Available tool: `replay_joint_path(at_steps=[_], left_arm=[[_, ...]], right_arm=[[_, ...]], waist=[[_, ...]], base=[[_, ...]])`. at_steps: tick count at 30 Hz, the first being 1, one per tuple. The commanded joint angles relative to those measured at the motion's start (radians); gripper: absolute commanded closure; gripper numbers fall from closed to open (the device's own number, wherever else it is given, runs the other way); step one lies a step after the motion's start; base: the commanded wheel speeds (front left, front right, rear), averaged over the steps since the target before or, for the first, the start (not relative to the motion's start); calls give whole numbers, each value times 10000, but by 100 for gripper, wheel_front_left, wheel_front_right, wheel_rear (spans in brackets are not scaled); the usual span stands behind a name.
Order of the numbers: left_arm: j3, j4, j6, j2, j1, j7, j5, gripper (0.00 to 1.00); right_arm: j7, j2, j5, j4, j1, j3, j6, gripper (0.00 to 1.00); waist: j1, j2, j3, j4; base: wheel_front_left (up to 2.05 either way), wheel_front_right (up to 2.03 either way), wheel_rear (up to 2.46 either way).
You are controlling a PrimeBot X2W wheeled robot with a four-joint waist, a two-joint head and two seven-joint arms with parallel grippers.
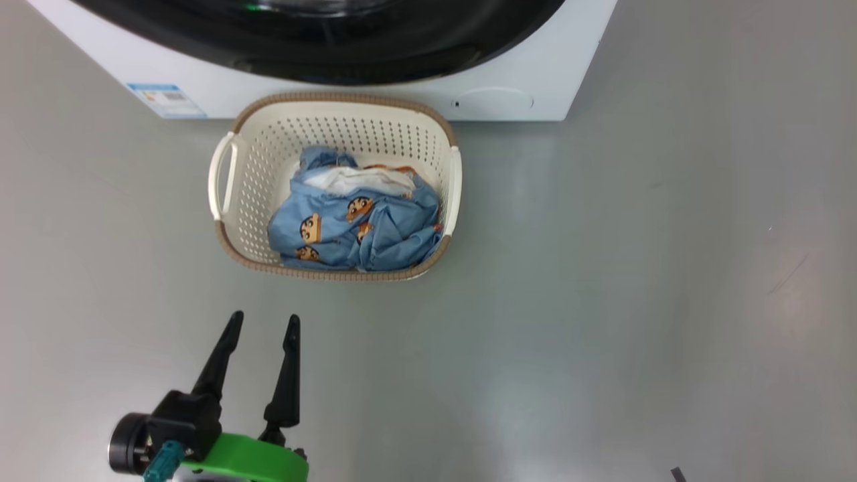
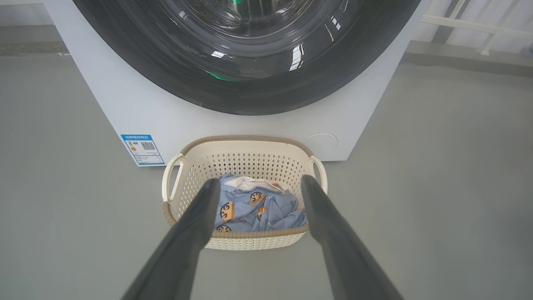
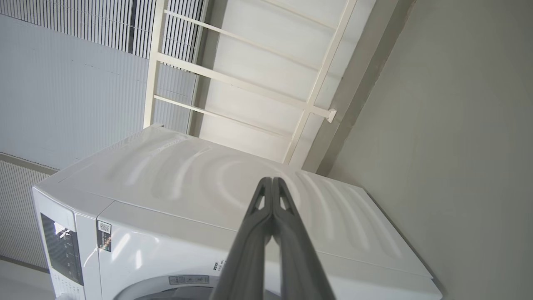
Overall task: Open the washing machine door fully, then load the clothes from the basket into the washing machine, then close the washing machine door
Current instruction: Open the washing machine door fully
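Big white front-loading washing machine (image 1: 522, 73) on the grey floor (image 1: 669, 268), its large round door of glossy black rim and clear glass bowl (image 2: 250, 62) seemingly shut flush against the front; opening not yet done. Just before it, almost at the front panel, small cream-white perforated plastic basket with brown woven-look rim (image 1: 345, 99), holding the soft bundle of light blue cartoon-print clothes (image 1: 361, 227). Likely trouble: door swung out over so close a basket, possibly clipping or shoving it; or left half open and hampering the loading. Left jaws spread wide and empty, high above the floor, short of the basket and aimed at it. Right jaws pressed together on nothing, raised toward the machine's top; unparted, liable to slip off the glossy rim.
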Motion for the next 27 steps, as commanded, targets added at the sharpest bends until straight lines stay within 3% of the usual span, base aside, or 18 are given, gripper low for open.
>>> replay_joint_path(at_steps=[1, 27], left_arm=[[271, -294, 82, 133, -207, -63, 91, 0], [-493, -731, 781, 133, -415, -63, -249, 0]], right_arm=[[157, -388, -66, -322, -183, 102, 17, 100], [2152, -727, -594, -856, -3160, 1681, 17, 100]], waist=[[0, 0, 219, 93], [0, 0, 1498, 1033]], base=[[0, 0, 0], [0, 0, 0]])
